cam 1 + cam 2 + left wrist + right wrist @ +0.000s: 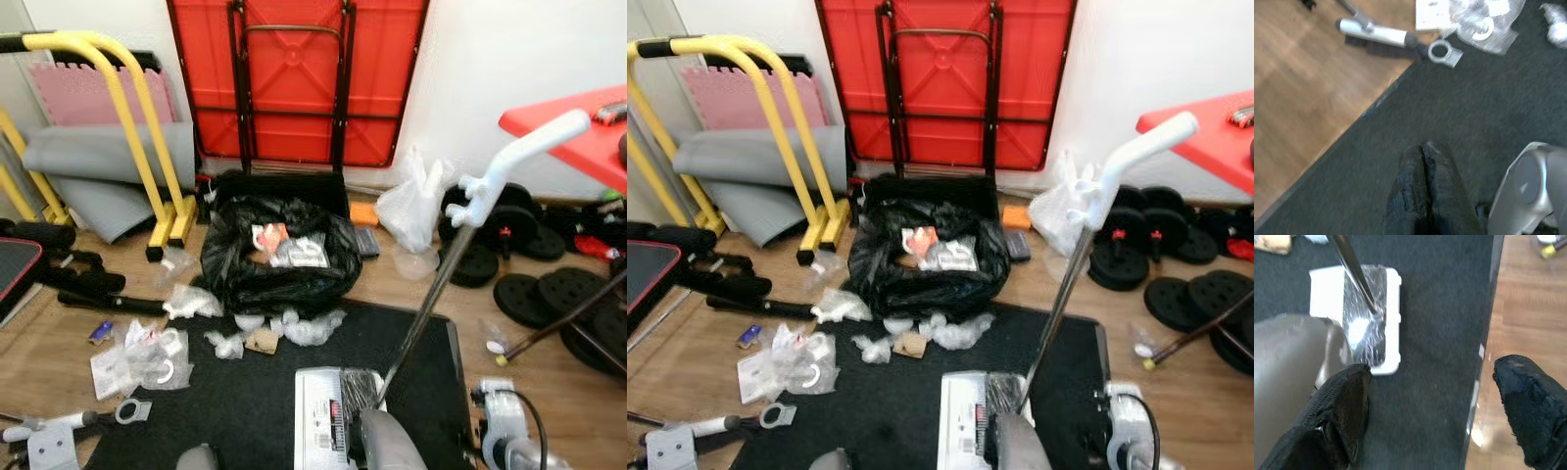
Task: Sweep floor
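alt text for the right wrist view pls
The right gripper hangs open over a dark mat, its two black fingers spread wide apart and holding nothing. Ahead of it a white dustpan sits on the mat with a metal handle rising from it, and wooden floor runs along the mat's edge.

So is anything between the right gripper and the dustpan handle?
Nothing visible. The right gripper hangs open over the dark mat, and the dustpan with its metal handle stands just beside it.
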Motion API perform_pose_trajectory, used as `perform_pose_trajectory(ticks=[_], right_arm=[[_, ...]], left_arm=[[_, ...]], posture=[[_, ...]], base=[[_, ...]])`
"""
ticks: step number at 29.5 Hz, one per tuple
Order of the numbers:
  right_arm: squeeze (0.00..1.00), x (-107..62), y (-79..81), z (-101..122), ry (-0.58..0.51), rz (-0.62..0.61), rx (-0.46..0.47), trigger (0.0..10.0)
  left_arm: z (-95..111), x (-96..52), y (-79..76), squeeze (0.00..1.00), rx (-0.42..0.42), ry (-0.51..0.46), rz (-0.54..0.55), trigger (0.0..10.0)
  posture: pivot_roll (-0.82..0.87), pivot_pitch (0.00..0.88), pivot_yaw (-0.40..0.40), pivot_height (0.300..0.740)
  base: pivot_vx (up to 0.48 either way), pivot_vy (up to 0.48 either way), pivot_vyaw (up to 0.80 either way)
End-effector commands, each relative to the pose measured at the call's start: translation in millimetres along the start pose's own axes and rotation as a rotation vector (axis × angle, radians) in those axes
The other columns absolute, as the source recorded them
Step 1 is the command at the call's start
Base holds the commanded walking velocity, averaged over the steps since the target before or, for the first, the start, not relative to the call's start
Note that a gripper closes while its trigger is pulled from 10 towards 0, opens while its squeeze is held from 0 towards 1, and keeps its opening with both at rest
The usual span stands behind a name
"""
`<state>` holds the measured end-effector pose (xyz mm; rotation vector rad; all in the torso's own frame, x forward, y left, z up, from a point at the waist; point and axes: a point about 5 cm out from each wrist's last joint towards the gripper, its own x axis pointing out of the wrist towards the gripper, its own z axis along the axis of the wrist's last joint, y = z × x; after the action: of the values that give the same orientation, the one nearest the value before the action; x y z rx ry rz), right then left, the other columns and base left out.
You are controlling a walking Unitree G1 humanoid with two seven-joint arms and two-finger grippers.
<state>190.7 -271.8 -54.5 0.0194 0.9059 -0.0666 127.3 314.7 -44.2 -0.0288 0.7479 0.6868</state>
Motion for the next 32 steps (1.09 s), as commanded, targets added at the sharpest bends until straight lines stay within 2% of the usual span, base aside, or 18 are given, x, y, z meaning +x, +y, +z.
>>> perform_pose_trajectory(ticks=[1, 7, 11, 14, 18, 23, 32], right_arm=[[0.0, 0.5, -0.7, -5, 0.027, -0.022, -0.021, 10.0], [0.0, 1.9, 2.9, -11, 0.067, -0.033, -0.046, 10.0], [0.0, 3.9, 7.9, -12, 0.09, -0.035, -0.082, 10.0], [0.0, 3.7, 6.8, -12, 0.091, -0.034, -0.091, 10.0], [0.0, 1.6, -1.1, -10, 0.088, -0.037, -0.11, 10.0], [0.0, 1.2, -2.7, -10, 0.091, -0.043, -0.113, 10.0], [0.0, -2.3, -4.9, -26, 0.152, -0.045, -0.148, 10.0]], left_arm=[[-5, 2.2, -0.9, 0.0, -0.002, 0.025, -0.014, 10.0], [-16, 5.1, -8.8, 0.0, 0.01, 0.093, -0.047, 10.0], [-32, 4.7, -17.8, 0.0, 0.096, 0.178, -0.087, 10.0], [-36, 3.9, -20.5, 0.0, 0.115, 0.201, -0.095, 10.0], [-49, -0.8, -32.9, 0.0, 0.153, 0.257, -0.129, 10.0], [-55, -3.6, -37.9, 0.0, 0.169, 0.279, -0.144, 10.0], [-77, -16.1, -53.2, 0.0, 0.222, 0.353, -0.187, 10.0]], posture=[[-0.06, 0.0, -0.069, 0.645], [-0.06, 0.0, -0.065, 0.66], [-0.07, 0.0, -0.054, 0.675], [-0.07, 0.0, -0.055, 0.68], [-0.07, 0.0, -0.05, 0.7], [-0.07, 0.0, -0.052, 0.71], [-0.07, 0.0, -0.043, 0.74]], base=[[0.0, 0.0, 0.0], [0.0, 0.0, 0.0], [0.0, 0.0, 0.0], [0.0, 0.0, 0.0], [0.0, 0.0, 0.0], [0.0, 0.0, 0.0], [0.0, 0.0, 0.0]])
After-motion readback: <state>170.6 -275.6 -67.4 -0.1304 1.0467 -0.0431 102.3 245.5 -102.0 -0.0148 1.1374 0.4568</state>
